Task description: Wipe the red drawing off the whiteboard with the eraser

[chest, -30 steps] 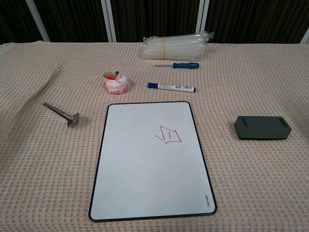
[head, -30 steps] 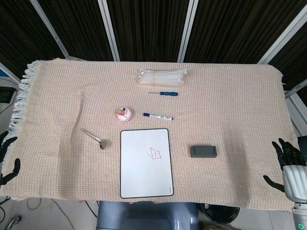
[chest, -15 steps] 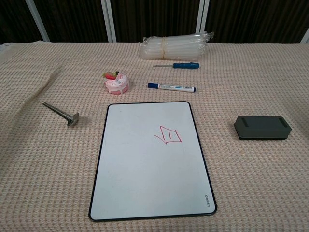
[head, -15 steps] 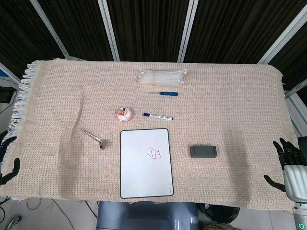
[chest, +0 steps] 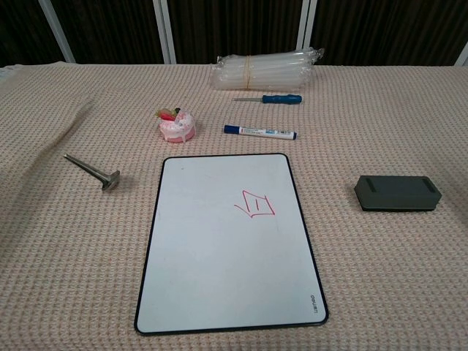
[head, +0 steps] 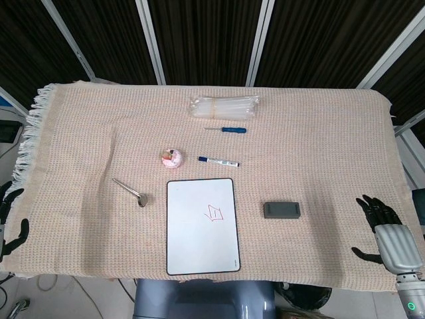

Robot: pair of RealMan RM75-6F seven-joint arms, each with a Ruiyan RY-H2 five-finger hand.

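Bench (head: 319, 133) draped in beige woven cloth. Whiteboard (chest: 228, 241) flat at near-centre, red drawing (chest: 255, 204) mid-board, "deli" printed at near right corner. Eraser (chest: 398, 192) right of whiteboard, apart, path between unobstructed. Beyond whiteboard: tube bundle (chest: 265, 69), blue marker (chest: 260, 132), screwdriver (chest: 268, 99), pink toy cake. Metal valve (chest: 93, 172) left. Right hand (head: 384, 229) right of eraser, fingers spread, empty. Left hand (head: 9, 219) at far-left edge, fingers spread.
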